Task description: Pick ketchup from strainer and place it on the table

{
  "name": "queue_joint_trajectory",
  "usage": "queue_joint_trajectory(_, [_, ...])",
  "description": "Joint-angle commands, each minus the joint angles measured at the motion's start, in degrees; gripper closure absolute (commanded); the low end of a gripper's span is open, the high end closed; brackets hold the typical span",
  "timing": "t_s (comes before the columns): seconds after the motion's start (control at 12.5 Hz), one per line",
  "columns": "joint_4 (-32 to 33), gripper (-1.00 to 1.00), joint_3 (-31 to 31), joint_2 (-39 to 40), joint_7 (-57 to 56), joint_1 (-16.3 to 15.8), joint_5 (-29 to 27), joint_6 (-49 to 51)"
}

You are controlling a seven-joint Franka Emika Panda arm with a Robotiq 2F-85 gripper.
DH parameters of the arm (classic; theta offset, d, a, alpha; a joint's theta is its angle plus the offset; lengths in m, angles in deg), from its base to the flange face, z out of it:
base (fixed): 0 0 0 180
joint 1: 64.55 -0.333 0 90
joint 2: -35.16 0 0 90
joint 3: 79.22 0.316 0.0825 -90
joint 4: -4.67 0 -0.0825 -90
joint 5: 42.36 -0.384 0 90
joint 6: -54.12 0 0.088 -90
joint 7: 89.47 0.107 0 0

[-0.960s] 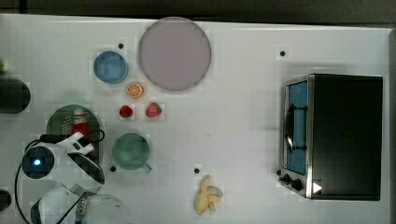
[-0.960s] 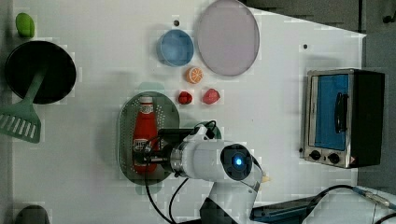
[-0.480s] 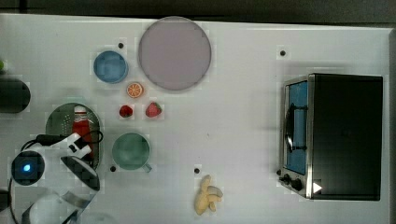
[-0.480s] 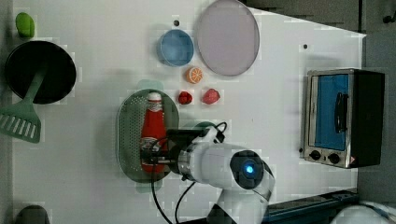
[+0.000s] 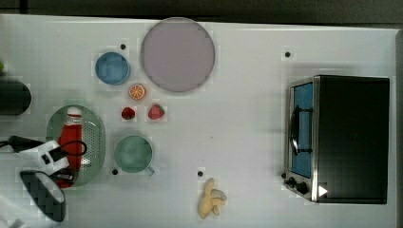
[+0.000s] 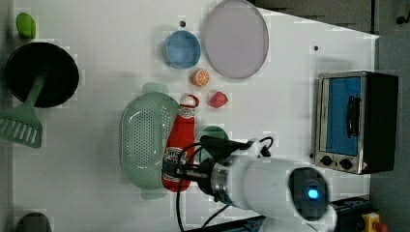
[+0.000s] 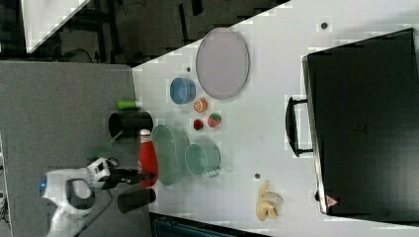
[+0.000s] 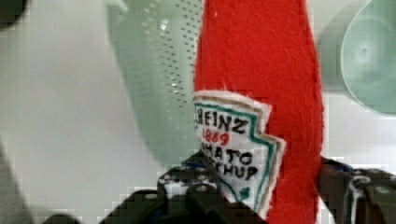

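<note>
Your claw point(image 8: 261, 196) is clamped on the ketchup point(image 6: 178, 145) near its bottom end, one finger point(image 8: 196, 186) on the label side and the other on the far side. In the left view the bottle sits lifted over the right rim of the strainer point(image 6: 145, 140), cap pointing toward the strawberry point(image 6: 217, 99). The cup point(image 5: 134, 154) stands just beside the strainer on the worktop point(image 5: 247, 123).
</note>
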Motion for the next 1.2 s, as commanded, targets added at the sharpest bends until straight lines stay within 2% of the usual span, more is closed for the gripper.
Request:
queue_joint_trajectory(0.08, [-4.86,-0.22,-1.95,-3.01,-10.97,4.03,-2.14,7.17])
queue_joint_trajectory(0.4, [-10.83,-0.22,-6.9,-5.36,-18.67,7.17,-2.26,15.85])
queue_joint_trajectory(0.64, [-13.65,-0.22,-11.84,-5.65,-20.94,8.77,-2.25,16.8])
queue_joint_trajectory(0.88, [-14.55,-0.22,-17.7,-5.77,-22.11,10.2,-2.21,16.76])
queue_joint_trajectory(1.2, [-14.25,-0.22,-26.3,-5.7,-30.81,11.68,-2.02,16.79])
